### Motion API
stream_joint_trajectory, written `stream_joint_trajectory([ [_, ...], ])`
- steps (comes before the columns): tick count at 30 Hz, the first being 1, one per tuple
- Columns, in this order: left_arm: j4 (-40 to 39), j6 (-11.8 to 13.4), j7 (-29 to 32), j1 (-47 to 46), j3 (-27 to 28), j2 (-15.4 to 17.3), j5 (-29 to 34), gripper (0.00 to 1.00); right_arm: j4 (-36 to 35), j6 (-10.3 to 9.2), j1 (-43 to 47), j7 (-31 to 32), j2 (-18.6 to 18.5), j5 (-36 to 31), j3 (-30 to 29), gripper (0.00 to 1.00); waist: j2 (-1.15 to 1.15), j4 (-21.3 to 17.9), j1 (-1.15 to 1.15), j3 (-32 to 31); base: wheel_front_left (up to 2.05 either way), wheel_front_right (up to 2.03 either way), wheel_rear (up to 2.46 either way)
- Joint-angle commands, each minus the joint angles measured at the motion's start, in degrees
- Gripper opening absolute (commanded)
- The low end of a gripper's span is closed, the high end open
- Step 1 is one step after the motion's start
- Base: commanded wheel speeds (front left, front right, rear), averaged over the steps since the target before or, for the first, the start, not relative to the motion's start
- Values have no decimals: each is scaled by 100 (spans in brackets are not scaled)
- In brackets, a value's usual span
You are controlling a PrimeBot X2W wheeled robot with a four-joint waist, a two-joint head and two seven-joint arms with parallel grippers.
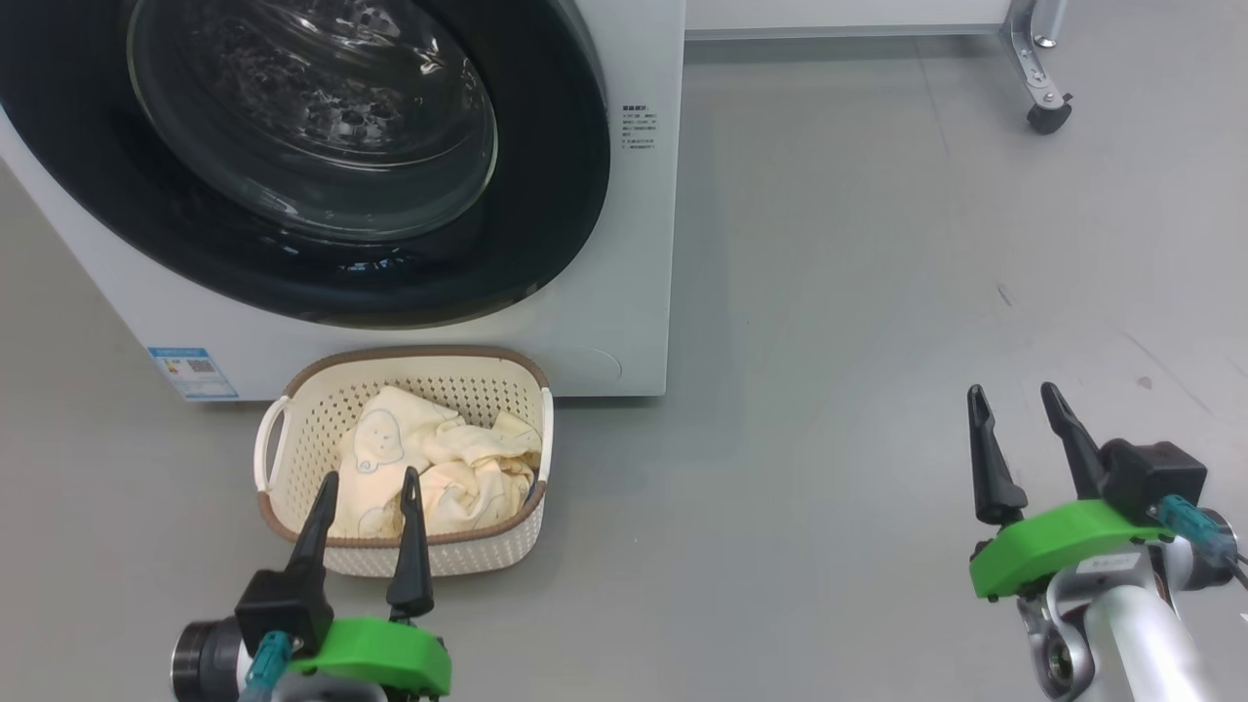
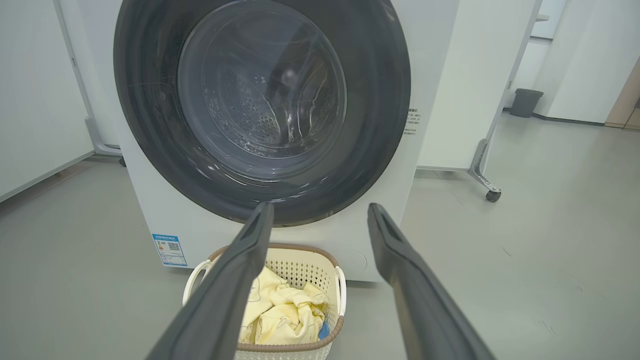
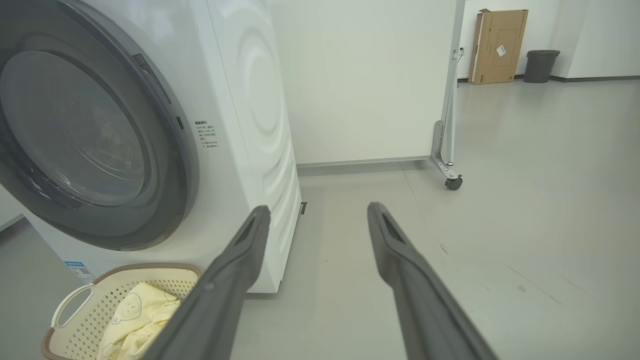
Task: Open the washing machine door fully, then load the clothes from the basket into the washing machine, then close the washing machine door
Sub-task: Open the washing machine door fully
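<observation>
Plain grey floor [image 1: 877, 292] is stretching out, white wheeled partition [image 3: 370, 80] is standing far right, cardboard box [image 3: 500, 45] is leaning on the far wall beside a dark bin [image 3: 542, 65].

Head looks down; 2 low wrist views share the basket [image 2: 300, 267].

No wording here is large enough for me to read. Ahead of my left gripper [image 1: 370, 474], the washing machine [image 1: 629, 292] bears a small block of grey characters [image 1: 639, 127] just right of the washing machine door [image 1: 556, 195], illegible, and a blue sticker [image 1: 193, 372] with a QR code [image 1: 201, 367] low on its front.
</observation>
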Motion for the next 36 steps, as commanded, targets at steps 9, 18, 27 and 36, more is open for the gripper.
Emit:
stream_joint_trajectory([
  [9, -175, 31, -63, -234, 225, 70, 40, 100, -156, -17, -278, -55, -45, -40, 158, 100, 0, 13, 0, -16, 0, 0, 0],
  [18, -170, 50, -63, -233, 230, 70, 29, 100, -163, -17, -283, -55, -45, -45, 182, 100, 0, 17, 0, -19, 0, 0, 0],
  [27, -173, 53, -63, -210, 245, 70, 47, 100, -159, -17, -280, -55, -45, -48, 222, 100, 0, 8, 0, -39, 0, 0, 0],
  [36, -155, 54, -63, -189, 243, 70, 55, 100, -169, -17, -266, -55, -45, -38, 277, 100, 0, 11, 0, -50, 0, 0, 0],
])
